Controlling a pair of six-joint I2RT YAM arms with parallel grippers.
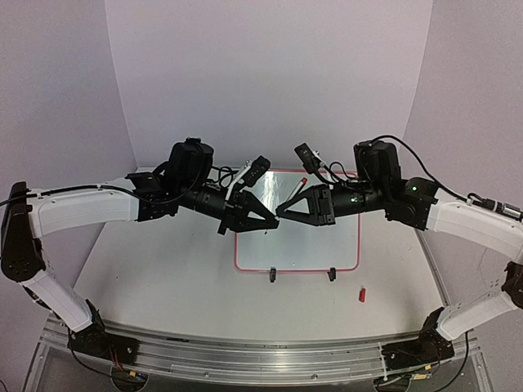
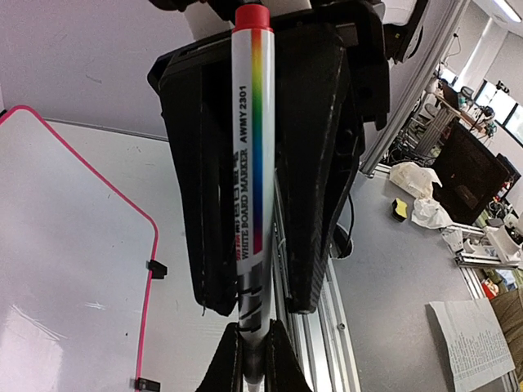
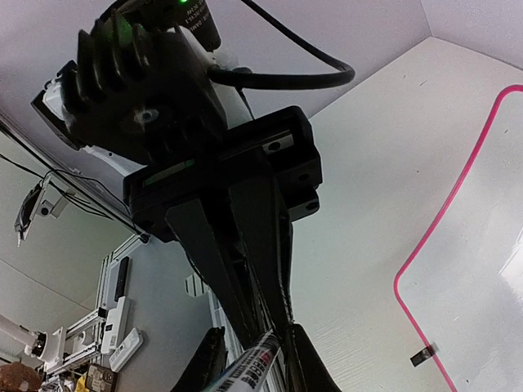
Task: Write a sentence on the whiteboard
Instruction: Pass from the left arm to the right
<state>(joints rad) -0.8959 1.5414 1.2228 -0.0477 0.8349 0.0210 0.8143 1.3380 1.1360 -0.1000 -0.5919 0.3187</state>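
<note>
Pinches the dark end of the whiteboard marker (image 2: 249,147) tight in the left gripper (image 2: 252,347), tip to tip with the right gripper (image 3: 253,355). Flanks the barrel with the right fingers (image 3: 309,371); cannot tell whether clamped. Hovers above the whiteboard (image 1: 327,245), on the table (image 1: 163,269) at far centre.

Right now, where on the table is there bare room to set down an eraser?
Bare table lies left of the whiteboard, and along the front strip between its lower edge and the arm bases, short of the red cap. Crowded: above the whiteboard, where the left gripper and right gripper meet around the marker.
</note>
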